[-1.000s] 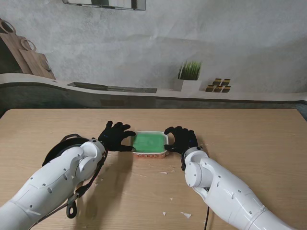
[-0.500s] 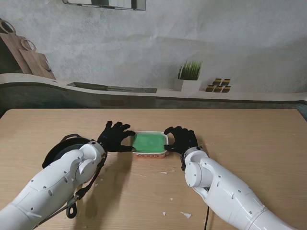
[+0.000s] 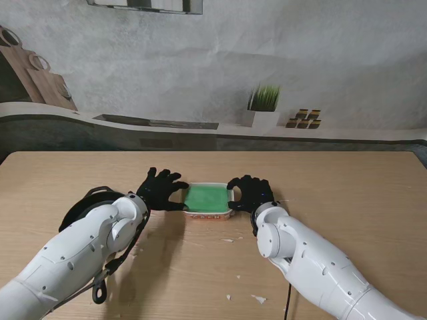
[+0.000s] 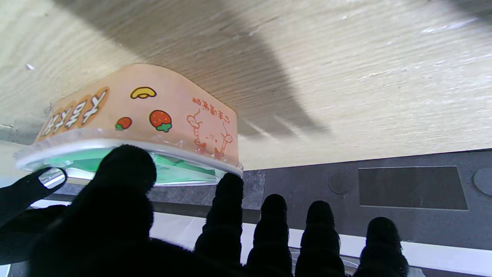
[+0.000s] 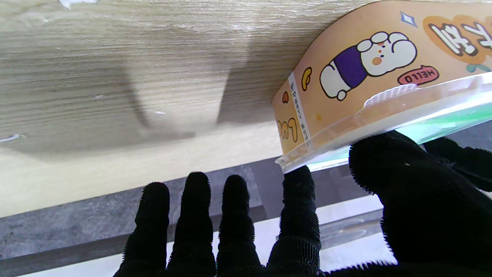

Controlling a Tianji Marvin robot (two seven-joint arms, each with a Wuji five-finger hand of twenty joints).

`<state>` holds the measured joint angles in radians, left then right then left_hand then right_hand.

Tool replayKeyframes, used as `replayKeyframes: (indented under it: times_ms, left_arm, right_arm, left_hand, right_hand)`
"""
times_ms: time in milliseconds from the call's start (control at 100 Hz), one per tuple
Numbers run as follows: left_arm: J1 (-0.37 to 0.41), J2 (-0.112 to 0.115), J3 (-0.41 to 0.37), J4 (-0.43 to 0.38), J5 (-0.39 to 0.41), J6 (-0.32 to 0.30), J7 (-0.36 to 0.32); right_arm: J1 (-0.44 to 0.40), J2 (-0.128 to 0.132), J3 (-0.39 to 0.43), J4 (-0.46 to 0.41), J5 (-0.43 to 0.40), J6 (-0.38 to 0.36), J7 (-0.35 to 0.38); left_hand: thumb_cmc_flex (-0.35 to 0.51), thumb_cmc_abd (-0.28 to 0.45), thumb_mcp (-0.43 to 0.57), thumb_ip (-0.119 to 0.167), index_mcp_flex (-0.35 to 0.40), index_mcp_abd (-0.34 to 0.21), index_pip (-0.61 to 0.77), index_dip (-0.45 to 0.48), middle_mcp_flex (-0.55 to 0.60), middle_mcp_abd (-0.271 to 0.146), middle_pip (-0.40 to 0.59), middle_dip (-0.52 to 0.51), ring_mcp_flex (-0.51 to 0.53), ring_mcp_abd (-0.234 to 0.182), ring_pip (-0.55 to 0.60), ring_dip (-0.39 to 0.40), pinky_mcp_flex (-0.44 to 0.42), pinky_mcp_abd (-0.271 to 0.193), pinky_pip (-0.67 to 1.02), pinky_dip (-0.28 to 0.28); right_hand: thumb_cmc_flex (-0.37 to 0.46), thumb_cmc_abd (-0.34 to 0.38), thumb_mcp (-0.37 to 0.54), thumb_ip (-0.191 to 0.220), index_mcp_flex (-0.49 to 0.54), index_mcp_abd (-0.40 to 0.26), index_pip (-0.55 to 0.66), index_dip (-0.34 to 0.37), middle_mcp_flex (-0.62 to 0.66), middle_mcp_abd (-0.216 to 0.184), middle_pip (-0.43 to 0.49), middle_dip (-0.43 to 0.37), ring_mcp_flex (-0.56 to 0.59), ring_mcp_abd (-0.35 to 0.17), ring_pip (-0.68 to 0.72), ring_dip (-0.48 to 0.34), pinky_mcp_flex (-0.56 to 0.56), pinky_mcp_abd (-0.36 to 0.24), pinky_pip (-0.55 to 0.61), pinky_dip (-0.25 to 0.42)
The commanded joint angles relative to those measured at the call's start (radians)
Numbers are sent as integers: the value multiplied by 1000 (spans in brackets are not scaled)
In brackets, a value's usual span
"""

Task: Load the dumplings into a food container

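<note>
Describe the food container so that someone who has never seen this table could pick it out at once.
On the light wooden table, look to the middle, between the two black-gloved hands, left hand and right hand. There sits the rectangular peach-orange plastic food container, closed by a clear lid with green beneath. Cartoon strawberries and a white bunny are printed on its sides; nothing else on the table is coloured.

Both white arms rise from the near corners and bend inward toward the table's middle. The left hand (image 3: 161, 189), in a black glove, lies palm down with fingers spread, pointing toward about 1 o'clock; its thumb (image 4: 127, 169) reaches toward 3 o'clock. The right hand (image 3: 250, 193), also gloved black, lies palm down at 3 o'clock from the left, fingers spread toward 11 o'clock, thumb (image 5: 388, 161) turned inward. Neither hand closes around anything.
</note>
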<state>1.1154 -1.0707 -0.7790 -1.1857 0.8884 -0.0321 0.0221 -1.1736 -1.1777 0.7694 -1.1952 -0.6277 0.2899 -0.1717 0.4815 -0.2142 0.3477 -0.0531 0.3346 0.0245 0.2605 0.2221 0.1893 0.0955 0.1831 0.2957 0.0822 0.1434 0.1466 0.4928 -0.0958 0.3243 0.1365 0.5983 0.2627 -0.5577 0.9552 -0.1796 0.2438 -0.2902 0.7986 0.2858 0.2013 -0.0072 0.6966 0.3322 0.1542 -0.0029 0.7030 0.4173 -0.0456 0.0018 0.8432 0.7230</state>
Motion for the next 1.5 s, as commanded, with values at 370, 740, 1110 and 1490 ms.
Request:
replayKeyframes:
  times_ms: [370,740,1110,1490]
  left_arm:
    - [150,-15,-222,-135,-20,-88,82]
    - [418,-41,-418,-384,-196,-100,95]
    - [629,-62,-455,-464,-293,-70,158]
    - [633,-66,-415,-397,-294,-104,193]
  right_arm:
    - [-105,-8,144,-79,30,-195,-92]
    - [-334,33,361,-392,174,-278,94]
    - [-605,38,477,-582,304,-284,127]
    - [-592,36,430,-500,246,-331,77]
  left_hand:
    - [47,4,-107,28,-93,10,-6,-24,-18,-19,-23,4,-28,-5,8,-5,3,-11,13,39]
    - [119,58,-159,31,-47,85,33,-7,11,11,83,2,-9,18,72,-15,96,-8,35,37]
    - [117,27,-171,36,-47,111,9,-22,8,31,72,-30,-16,51,62,-51,124,96,13,-2]
    - [113,4,-149,39,-50,125,4,-25,5,23,62,-37,-26,26,26,-58,62,11,8,-5]
  right_hand:
    - [12,-11,-56,3,-113,-65,-17,-27,-21,-33,-22,-12,-6,-7,-12,-1,-17,-2,-56,-7]
    - [-33,118,-111,29,-127,120,3,-40,-20,-21,-72,-29,10,-20,-162,-71,32,27,-233,-12]
    - [-74,175,-170,31,-134,134,-22,-69,-19,-9,-88,-34,24,-12,-238,-107,62,40,-385,74]
    - [-43,136,-124,39,-91,82,-33,-62,-16,-30,-76,-27,18,-21,-237,-105,50,29,-413,103]
